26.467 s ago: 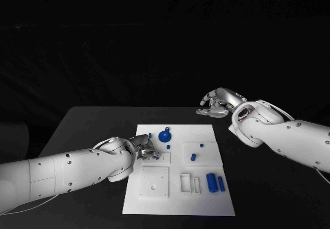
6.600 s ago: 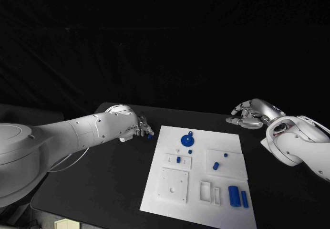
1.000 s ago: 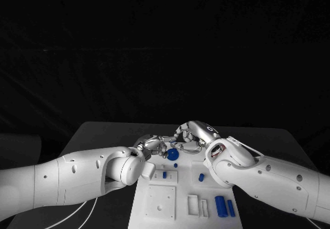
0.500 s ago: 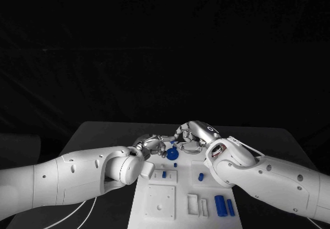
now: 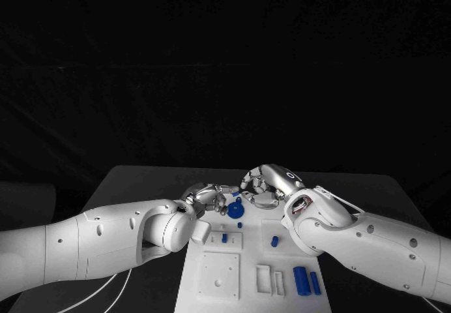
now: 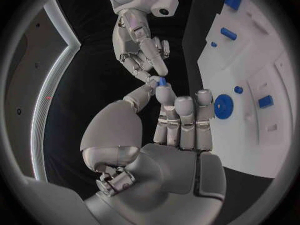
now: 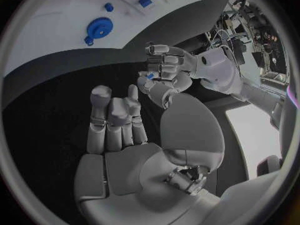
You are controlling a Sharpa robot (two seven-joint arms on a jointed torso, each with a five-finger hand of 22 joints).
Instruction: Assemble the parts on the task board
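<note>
The white task board [image 5: 218, 282] lies on the table in front of me. Both hands meet above its far end. My left hand [image 5: 204, 194] pinches a small blue part [image 5: 235, 193] at its fingertips; the left wrist view shows the part [image 6: 162, 81] between thumb and finger. My right hand [image 5: 265, 186] faces it with fingers apart and holds nothing, its fingertips [image 6: 152, 76] right beside the part. In the right wrist view my right thumb tip is right beside the left hand [image 7: 167, 69] and the part [image 7: 150, 76]. A blue gear [image 5: 235, 210] stands on the board under the hands.
More blue parts sit on the board: a small peg [image 5: 240, 225], a block in a raised square [image 5: 223, 238], an oblong piece [image 5: 274, 241], and two bars [image 5: 301, 280] at the near right. Black table [image 5: 131, 186] borders the board on both sides.
Since 6.6 s ago both hands have come together over the board's far end, the left bringing the small blue part. Over the last second they have barely moved.
</note>
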